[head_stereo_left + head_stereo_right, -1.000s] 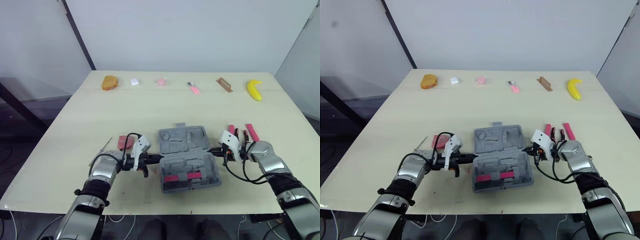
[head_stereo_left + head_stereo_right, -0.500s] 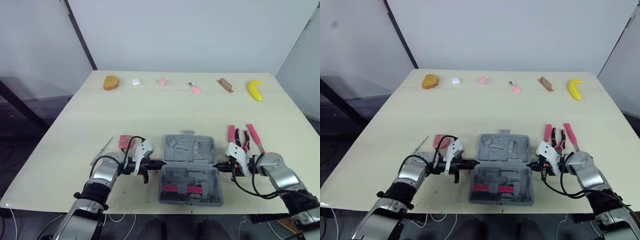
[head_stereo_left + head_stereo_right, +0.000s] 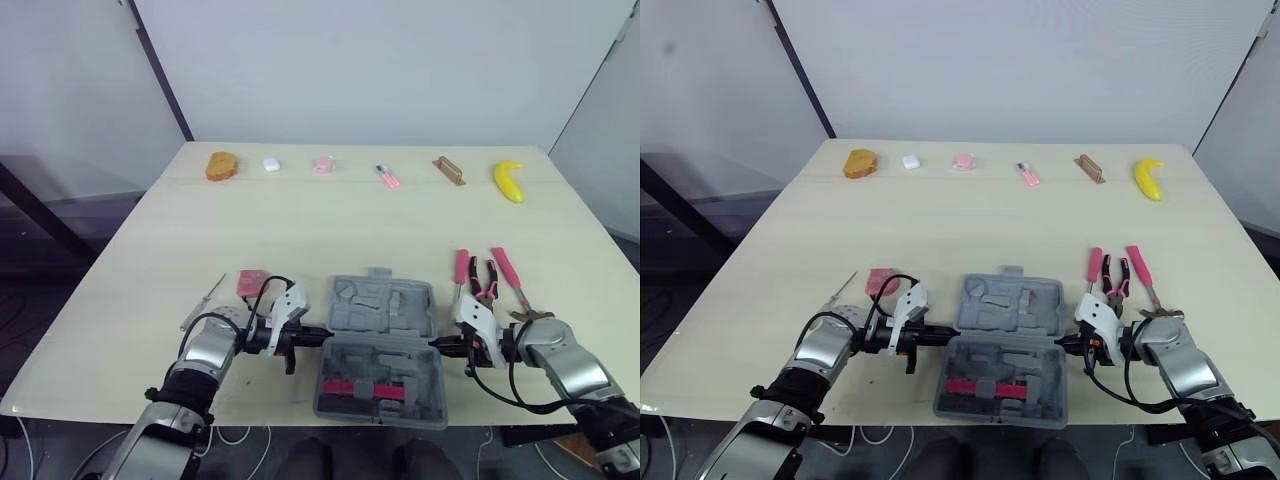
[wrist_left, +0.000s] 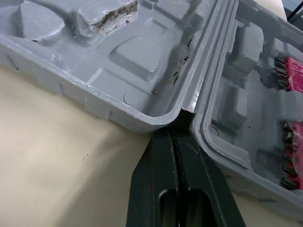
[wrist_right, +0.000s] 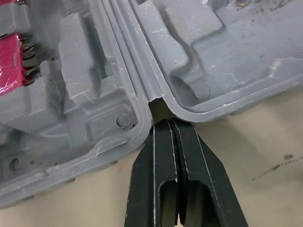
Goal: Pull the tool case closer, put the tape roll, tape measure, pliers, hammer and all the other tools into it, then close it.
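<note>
**Case drawn nearer the table's front edge**

Pulled in since a second ago, the open grey tool case [image 3: 380, 345] lies close to the near edge of the pale wooden table [image 3: 330, 220], both halves flat.

From the head, the left gripper [image 3: 322, 333] and right gripper [image 3: 437, 343] meet the case's two ends at the hinge line. Pink-handled pliers [image 3: 487, 283] lie just right of the lid. A pink flat item [image 3: 250, 283] and a thin tool [image 3: 203, 300] lie to its left. Small objects — a banana [image 3: 508, 180] among them — line the far edge below a white wall [image 3: 380, 70].

Left wrist view: the black fingers [image 4: 158, 165] are pressed together, tips in the hinge notch.

Right wrist view: the fingers [image 5: 158, 151] are likewise together, tips at the notch between the halves.
</note>
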Available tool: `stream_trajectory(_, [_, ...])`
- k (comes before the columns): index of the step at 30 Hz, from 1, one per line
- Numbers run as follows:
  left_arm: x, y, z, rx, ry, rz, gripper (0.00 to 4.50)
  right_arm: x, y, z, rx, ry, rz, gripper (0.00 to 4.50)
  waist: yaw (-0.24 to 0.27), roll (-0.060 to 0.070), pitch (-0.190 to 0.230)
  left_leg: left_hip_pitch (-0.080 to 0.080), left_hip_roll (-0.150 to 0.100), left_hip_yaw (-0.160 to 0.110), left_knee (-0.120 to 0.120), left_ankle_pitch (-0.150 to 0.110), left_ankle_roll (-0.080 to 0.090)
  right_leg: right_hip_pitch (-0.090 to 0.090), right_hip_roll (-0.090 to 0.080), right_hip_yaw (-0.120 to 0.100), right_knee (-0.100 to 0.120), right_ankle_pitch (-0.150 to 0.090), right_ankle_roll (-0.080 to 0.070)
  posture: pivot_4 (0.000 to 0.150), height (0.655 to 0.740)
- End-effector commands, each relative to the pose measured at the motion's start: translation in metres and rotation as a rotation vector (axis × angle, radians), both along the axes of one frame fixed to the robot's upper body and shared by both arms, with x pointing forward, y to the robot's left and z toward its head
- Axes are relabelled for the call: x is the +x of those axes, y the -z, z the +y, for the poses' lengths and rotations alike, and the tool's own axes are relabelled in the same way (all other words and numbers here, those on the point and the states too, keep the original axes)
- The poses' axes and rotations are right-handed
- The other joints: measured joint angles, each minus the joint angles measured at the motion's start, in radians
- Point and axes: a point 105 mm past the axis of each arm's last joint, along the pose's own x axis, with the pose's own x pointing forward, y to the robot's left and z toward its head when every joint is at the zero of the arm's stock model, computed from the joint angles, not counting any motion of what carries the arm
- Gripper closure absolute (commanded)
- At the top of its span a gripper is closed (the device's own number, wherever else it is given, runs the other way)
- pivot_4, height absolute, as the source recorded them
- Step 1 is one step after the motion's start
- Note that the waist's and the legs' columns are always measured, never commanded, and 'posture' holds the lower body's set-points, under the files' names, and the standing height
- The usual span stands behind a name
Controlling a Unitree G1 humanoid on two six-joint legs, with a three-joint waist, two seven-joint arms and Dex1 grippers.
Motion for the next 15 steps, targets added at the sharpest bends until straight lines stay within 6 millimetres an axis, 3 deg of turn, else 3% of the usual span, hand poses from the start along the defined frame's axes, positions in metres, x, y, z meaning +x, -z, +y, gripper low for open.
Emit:
stream_trajectory(1, [-0.0026, -0.0068, -0.0045, -0.016, 0.035, -0.03, 4.47, 0.0052, -0.0147, 0.0097, 0.039, -0.035, -0.057, 4.5, 0.0, 0.0, 0.0, 0.0, 0.0, 0.0, 0.0, 0.0, 0.0, 0.0, 0.0, 0.0, 0.0, 0.0, 0.0, 0.15, 0.74])
stream_trajectory(15, [-0.0093, -0.0059, -0.0011, -0.01, 0.034, -0.024, 4.47, 0.0042, -0.0096, 0.0126, 0.031, -0.049, -0.049, 4.5, 0.0, 0.0, 0.0, 0.0, 0.0, 0.0, 0.0, 0.0, 0.0, 0.0, 0.0, 0.0, 0.0, 0.0, 0.0, 0.15, 0.74])
